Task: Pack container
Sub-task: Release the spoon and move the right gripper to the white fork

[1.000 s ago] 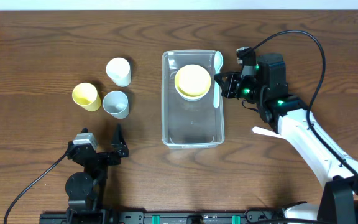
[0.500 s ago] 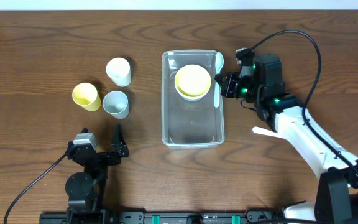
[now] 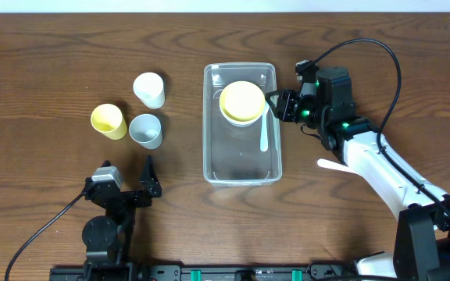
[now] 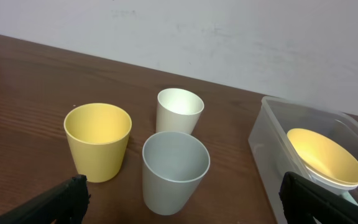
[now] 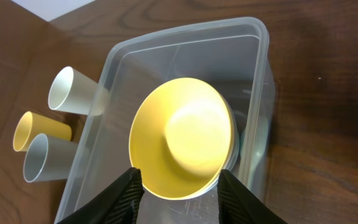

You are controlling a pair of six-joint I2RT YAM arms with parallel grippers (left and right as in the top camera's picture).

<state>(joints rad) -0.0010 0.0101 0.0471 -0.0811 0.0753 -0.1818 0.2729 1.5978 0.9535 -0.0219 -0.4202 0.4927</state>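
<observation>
Clear container (image 3: 241,162) holds yellow bowl (image 3: 242,100), pale spoon (image 3: 264,133) — right pincer (image 5: 180,186) parted, empty; left pincer (image 3: 127,178) wide.

Overhead straight down; wrist views close, oblique; container (image 3: 241,164) in all three.

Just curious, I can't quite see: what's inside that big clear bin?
The bin holds a yellow bowl nested in a paler bowl, and a pale spoon beside them. Anything under the bowls is covered.
</observation>
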